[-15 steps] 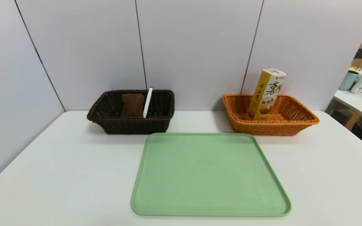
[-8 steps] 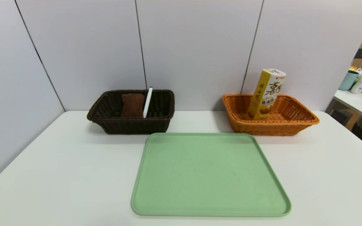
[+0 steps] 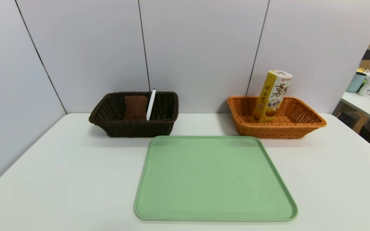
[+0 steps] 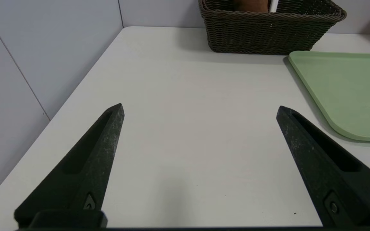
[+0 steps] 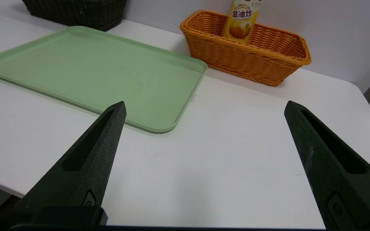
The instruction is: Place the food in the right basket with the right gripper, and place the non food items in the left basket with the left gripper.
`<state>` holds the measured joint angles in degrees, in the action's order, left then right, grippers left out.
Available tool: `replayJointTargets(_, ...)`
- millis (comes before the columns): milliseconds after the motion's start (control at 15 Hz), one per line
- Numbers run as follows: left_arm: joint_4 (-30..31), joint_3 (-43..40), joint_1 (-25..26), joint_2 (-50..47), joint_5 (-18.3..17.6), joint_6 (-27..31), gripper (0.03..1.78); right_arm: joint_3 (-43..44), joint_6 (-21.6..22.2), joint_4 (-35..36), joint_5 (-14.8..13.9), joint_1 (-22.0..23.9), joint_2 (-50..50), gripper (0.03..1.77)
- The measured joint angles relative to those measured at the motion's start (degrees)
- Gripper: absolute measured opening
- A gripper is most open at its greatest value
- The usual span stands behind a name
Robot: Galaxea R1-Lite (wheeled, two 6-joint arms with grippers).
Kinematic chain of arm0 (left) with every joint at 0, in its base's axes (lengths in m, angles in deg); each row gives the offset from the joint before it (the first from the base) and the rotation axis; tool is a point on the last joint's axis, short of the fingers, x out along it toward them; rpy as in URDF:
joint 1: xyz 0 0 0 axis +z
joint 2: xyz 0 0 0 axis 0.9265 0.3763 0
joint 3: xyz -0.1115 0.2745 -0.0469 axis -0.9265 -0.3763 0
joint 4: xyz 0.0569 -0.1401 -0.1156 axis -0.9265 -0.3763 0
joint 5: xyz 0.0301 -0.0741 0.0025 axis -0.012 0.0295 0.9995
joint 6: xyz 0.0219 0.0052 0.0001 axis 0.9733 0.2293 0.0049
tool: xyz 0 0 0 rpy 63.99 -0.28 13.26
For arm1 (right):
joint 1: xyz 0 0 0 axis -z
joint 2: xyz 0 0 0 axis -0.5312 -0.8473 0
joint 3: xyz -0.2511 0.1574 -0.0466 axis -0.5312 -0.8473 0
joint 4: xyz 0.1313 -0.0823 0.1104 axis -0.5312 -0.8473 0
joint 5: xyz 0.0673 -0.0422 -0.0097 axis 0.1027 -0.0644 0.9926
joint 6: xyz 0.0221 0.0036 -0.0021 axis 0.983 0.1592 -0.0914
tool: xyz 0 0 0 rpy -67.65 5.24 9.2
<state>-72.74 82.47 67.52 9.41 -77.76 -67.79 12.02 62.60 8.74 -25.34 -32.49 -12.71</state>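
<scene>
From my seat, the left hand (image 4: 199, 107) sits low over the white tabletop (image 3: 75, 179) on its left side, black pointed fingers spread wide with nothing between them. Beyond it, at the back near the wall, stands the dark brown woven wicker basket (image 3: 133, 126); inside I see the dark brown rolled towel (image 3: 135, 106) and, just beside it on the right, the slim white marker pen (image 3: 151, 104) leaning up against the rear rim. In the middle lies a flat pale green plastic tray (image 3: 215, 178), close in front of both baskets. To its right at the back is the orange-tan woven wicker basket (image 3: 300, 128), and the tall yellow-and-white cardboard snack box (image 3: 272, 96) stands in it, tilted slightly — in its left half. The right hand (image 5: 204, 107) hovers over the tabletop's right front, fingers fully apart, gripping nothing.
</scene>
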Motion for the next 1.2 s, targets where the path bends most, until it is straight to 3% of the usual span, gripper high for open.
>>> replayJointTargets(533, 5.46, -5.42, -0.04, -0.39, -0.56, 0.51, 1.69, -3.21, 0.17, -0.39, -4.83, 0.16, 3.74, 1.7)
replayJointTargets(800, 12.73, -11.19, -0.06, -0.39, -0.98, 1.06, 1.69, -5.69, -0.02, 1.87, -5.68, 0.16, 3.79, 1.7)
replayJointTargets(1200, 10.05, -12.68, -0.06, -0.41, -2.07, 0.57, 1.69, -10.76, 1.02, 6.75, -8.3, 0.16, 3.82, 1.7)
